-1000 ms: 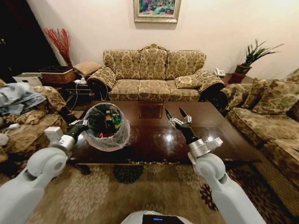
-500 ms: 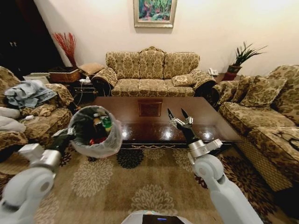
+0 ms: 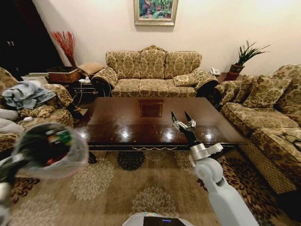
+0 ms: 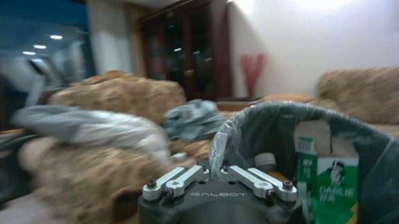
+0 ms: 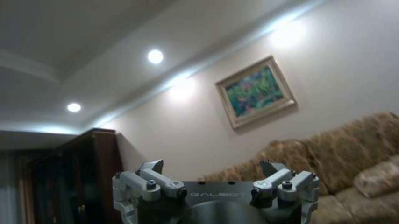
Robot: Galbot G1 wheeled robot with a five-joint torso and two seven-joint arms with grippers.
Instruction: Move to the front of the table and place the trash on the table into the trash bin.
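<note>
Since half a second ago our trash bin (image 3: 49,151) has swung low-left off the bench (image 3: 150,125), left jaws (image 4: 218,181) pinching its liner rim; right jaws (image 3: 182,118) still open, hovering over the bench's near edge.

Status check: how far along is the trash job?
Looks nearly done: the table top shows no trash, and cartons sit inside the trash bin. In hand: the left end effector grips the bin's lined rim, off the table. The right end effector hovers open, empty.
</note>
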